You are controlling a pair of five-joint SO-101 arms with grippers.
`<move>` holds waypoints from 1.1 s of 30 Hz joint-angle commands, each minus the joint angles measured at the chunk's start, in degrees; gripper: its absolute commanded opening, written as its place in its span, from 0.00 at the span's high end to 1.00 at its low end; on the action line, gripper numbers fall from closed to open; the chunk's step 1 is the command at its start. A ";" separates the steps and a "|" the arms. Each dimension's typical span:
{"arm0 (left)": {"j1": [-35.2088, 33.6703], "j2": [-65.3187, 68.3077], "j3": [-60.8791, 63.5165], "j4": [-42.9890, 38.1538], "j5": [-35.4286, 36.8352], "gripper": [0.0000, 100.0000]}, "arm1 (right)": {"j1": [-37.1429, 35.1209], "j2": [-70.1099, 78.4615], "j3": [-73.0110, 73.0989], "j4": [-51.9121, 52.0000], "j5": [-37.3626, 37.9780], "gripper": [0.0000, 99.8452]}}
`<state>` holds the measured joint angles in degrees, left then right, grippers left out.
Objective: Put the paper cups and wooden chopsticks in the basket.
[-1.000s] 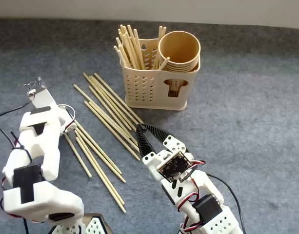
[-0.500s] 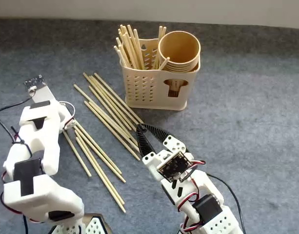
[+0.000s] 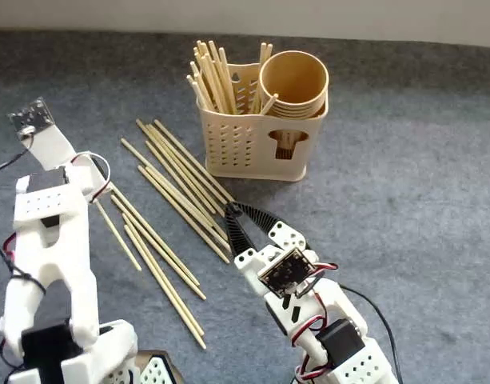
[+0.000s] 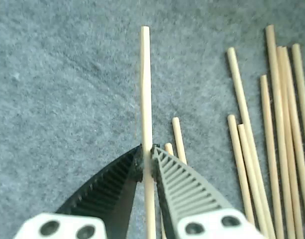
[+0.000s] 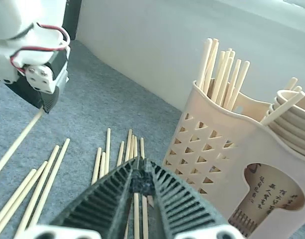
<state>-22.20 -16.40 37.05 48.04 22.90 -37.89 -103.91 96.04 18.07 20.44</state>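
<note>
Nearest, at 6 o'clock in the high view, the right arm's base is cut off by the lower edge. Its right gripper (image 3: 229, 210) points toward 11 o'clock, and its own wrist view shows the black ribbed claw pressed together on nothing. At 8 o'clock the left arm's white body covers its own claw from above. The left wrist view shows the left gripper (image 4: 146, 152) pinching one held chopstick (image 4: 145, 84) crosswise between its tips. The stick is pale, straight and plain, its far end is free above the grey carpet (image 3: 404, 176), and its near end runs out of that picture. The loose chopsticks (image 3: 181, 186) lie flat on the carpet between the two arms, from the centre toward 9 o'clock. They are the same light wood, roughly parallel and slanted, several touching; the right claw's tip is just beside their nearest ends. Farthest, at 12 o'clock, stands the basket (image 3: 245, 148), cream, perforated and upright. Its 3 o'clock compartment holds nested tan paper cups (image 3: 294, 80), mouths up. Its 9 o'clock compartment holds standing chopsticks (image 3: 213, 76), fanned and tilted, their lower parts hidden behind the wall.
</note>
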 commanded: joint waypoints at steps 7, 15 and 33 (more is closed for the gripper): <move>-0.48 -12.35 -4.44 0.44 0.26 1.00 | 1.19 -0.75 5.85 0.22 0.62 0.99; 1.80 -22.37 -7.78 0.26 0.35 1.00 | 1.19 -0.75 5.85 0.22 0.62 0.99; 12.00 -35.30 -7.78 -22.33 0.26 0.99 | 1.19 -0.75 5.85 0.31 0.62 0.99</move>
<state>-14.29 -50.15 32.57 31.96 22.90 -37.45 -103.91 96.04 18.07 20.44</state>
